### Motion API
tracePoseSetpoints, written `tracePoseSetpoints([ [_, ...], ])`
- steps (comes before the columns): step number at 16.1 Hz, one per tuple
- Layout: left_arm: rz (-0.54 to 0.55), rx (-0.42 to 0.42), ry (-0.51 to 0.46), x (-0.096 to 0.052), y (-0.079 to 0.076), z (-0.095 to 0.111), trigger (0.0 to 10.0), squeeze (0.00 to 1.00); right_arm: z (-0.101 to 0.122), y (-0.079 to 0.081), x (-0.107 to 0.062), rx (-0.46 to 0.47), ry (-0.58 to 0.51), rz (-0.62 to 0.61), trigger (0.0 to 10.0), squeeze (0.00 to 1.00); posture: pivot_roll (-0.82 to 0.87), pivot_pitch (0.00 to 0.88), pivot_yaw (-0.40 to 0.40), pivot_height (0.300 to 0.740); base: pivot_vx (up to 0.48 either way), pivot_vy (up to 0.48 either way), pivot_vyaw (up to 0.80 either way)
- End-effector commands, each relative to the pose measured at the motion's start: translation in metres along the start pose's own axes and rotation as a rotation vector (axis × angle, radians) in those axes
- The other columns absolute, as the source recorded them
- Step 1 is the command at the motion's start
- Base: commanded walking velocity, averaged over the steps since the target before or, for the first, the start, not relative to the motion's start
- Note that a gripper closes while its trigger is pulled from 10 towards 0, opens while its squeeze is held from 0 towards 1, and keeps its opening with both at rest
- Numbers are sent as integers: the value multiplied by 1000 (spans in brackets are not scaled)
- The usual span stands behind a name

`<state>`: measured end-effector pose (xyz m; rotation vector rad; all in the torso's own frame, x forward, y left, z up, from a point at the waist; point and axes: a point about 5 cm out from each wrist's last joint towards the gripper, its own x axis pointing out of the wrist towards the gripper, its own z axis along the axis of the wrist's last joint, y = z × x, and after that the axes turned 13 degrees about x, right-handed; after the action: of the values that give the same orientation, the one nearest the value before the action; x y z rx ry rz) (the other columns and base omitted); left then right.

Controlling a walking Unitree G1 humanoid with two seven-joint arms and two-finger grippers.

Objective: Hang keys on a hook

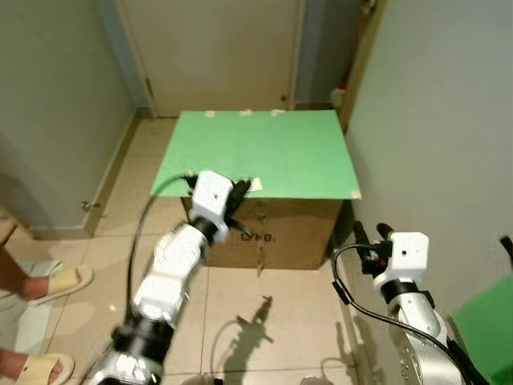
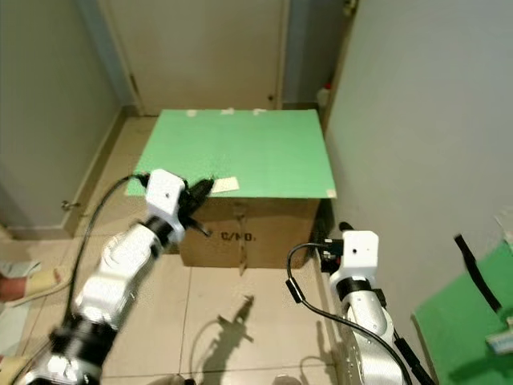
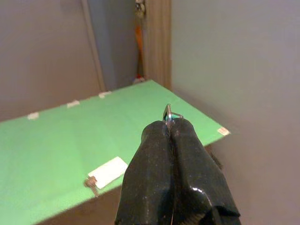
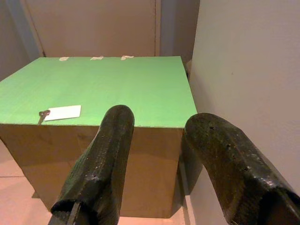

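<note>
While the left gripper [image 3: 169, 129] pinches a small metal hook in closed jaws, the keys [image 4: 43, 115] lie beside a white card [image 4: 65, 112] at the green box top's [image 1: 264, 152] near edge, just below it; right gripper [image 4: 157, 140] open, farther off.

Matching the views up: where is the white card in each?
Left eye: card at the board's near edge.
Right eye: same near edge.
Left wrist: near edge, beside a key.
Right wrist: near edge, key beside it.
Shared landmark: the green board.
</note>
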<state>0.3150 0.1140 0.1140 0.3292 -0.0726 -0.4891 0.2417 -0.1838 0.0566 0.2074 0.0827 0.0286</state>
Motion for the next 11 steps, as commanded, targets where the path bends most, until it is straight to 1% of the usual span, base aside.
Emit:
tracePoseSetpoints([
  [1,-2,0,3,0,3,-1,10000,0,2,1,1,7,-2,12,10000,0,-171,0,33,736,0,0,0],
  [3,0,-12,9,1,-4,0,10000,0,2,2,2,4,0,13,10000,0,-172,0,37,736,0,0,0],
  [4,3,-14,7,4,-6,2,10000,0,2,2,3,9,-1,10,10000,0,-174,0,39,736,0,0,0],
  [7,12,-21,-21,11,-3,10,10000,0,4,2,5,15,-8,4,10000,0,-172,0,44,736,0,0,0],
  [9,15,-32,-37,13,-1,14,10000,0,5,0,4,18,-11,-3,10000,0,-170,0,43,736,0,0,0],
  [11,15,-50,-47,13,-2,15,10000,0,4,-1,4,13,-1,-1,10000,0,-172,0,36,736,0,426,0],
])
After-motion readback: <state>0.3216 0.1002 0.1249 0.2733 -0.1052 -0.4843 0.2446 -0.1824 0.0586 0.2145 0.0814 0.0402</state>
